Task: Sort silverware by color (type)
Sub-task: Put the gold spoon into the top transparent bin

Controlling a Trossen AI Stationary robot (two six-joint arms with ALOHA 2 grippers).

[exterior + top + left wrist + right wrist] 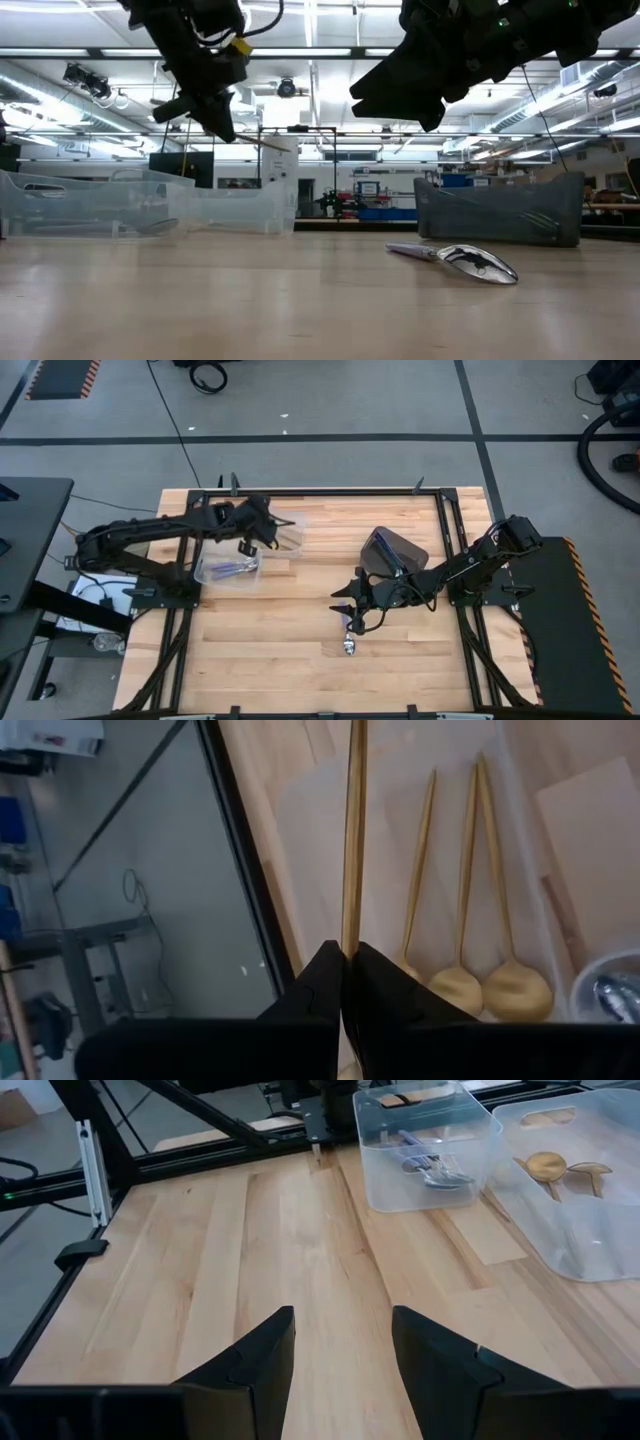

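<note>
My left gripper (347,955) is shut on a gold spoon (354,830) and hangs over a clear container (290,536) at the table's far left. Three gold spoons (465,900) lie flat on that container's floor. A second clear container (228,569) beside it holds blue-purple spoons (425,1165). A silver spoon (470,262) lies flat on the wood near the table's middle. My right gripper (340,1350) stands open above the table, just beyond that silver spoon (348,644), with nothing between its fingers. My left gripper pinches the gold spoon's slim handle (349,925) between its two fingers. The handle runs along the fingers and sticks out past their tips. The fingers slant down from the table's left side. The spoon is lifted clear above the container; its bowl end is hidden behind the fingers.
A dark grey bin (392,550) stands tilted at the table's far right of centre, close behind my right arm. Black frame rails (320,491) run along the table's edges. Bare wood (270,650) lies toward the near edge.
</note>
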